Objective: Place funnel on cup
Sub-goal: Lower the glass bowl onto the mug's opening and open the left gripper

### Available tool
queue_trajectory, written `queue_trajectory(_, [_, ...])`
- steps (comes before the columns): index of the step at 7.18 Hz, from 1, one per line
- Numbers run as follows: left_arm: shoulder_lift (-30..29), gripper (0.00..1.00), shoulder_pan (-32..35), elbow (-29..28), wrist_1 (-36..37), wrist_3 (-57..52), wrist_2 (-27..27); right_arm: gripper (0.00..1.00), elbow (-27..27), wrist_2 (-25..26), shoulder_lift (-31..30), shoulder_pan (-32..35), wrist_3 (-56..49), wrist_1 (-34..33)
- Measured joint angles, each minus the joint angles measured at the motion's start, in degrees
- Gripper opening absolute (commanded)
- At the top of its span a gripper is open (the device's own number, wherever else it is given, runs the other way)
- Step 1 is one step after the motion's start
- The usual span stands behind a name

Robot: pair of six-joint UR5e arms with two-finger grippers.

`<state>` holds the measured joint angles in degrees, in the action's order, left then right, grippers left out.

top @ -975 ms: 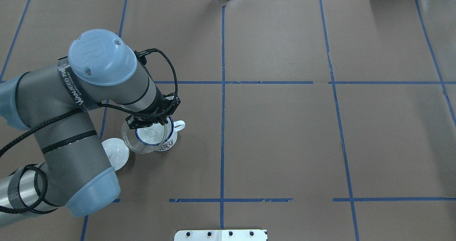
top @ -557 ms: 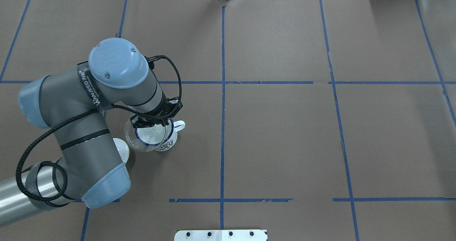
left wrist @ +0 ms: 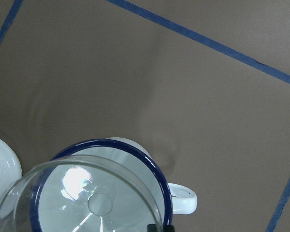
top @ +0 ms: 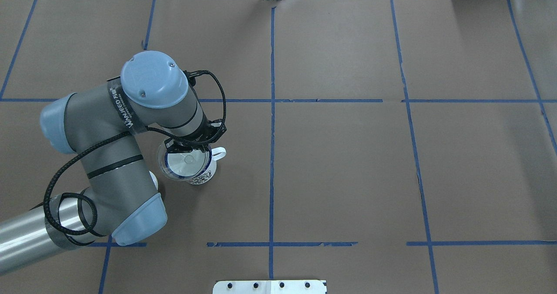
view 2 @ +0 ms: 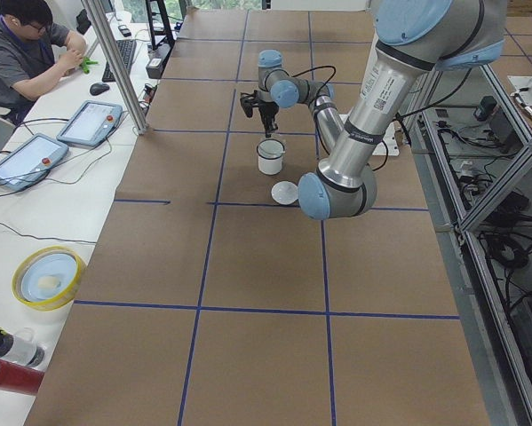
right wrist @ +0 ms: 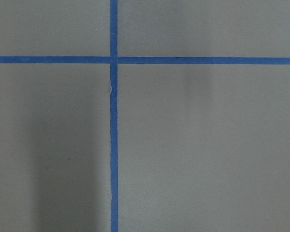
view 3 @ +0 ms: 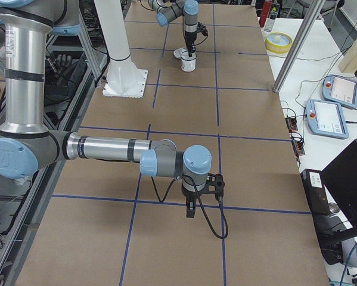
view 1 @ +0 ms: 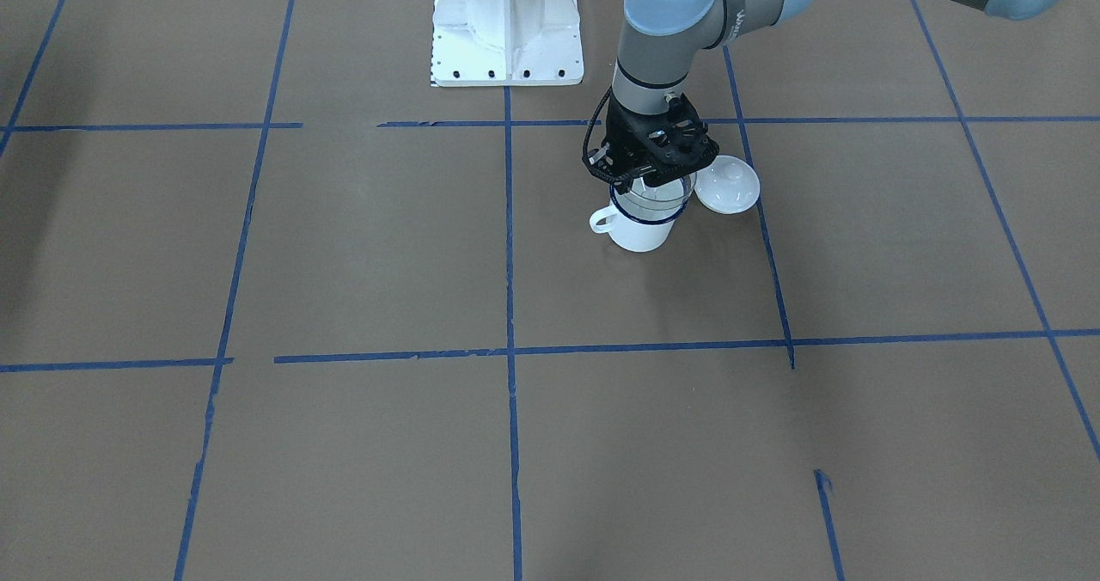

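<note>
Table [top: 348, 176]: one brown-papered top with a blue tape grid, and everything sits in my left half.
Left arm [top: 109, 155]: bent in over the cup; from overhead it hides most of the lid.
Right arm [view 3: 106, 149]: parked low over bare paper, well apart from the action.
Operator [view 2: 26, 53]: one, seated at the side bench.
Tablets [view 2: 92, 122]: two, on that bench.
Yellow bowl [view 2: 48, 277]: one, at the bench's near end.
Cup [view 1: 640, 233]: one white enamel mug with a blue rim, upright, handle pointing away from the lid.
Lid [view 1: 727, 184]: one, white and domed, knob up, on the table just beside the cup.
Funnel [top: 182, 163]: one, clear, over the cup's mouth, spout down inside the blue rim, wide rim sitting a little off-centre. I can't tell whether it touches the cup.
Left gripper [top: 190, 147]: fingers pinched onto the funnel's rim, holding it.
Right gripper [view 3: 191, 211]: pointing down at the paper; how far open, I can't tell.
</note>
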<state>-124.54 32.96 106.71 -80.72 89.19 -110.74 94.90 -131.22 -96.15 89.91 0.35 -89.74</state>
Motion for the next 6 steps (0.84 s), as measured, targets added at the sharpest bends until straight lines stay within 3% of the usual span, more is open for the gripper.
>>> queue_trajectory(1, [-0.04,0.07,0.0,-0.4,-0.11,-0.21,0.0,1.0,0.01,0.0,0.0,0.0,0.0,0.0])
queue_trajectory(2, [-0.14,0.61,0.0,-0.74,-0.2,-0.29,0.0,1.0,0.01,0.0,0.0,0.0,0.0,0.0])
queue_trajectory(3, [-0.21,1.0,0.0,-0.9,-0.27,-0.32,0.0,1.0,0.0,0.0,0.0,0.0,0.0,0.0])
queue_trajectory(6, [-0.15,1.0,0.04,-1.08,-0.18,-0.26,0.06,1.0,0.02,0.0,0.0,0.0,0.0,0.0])
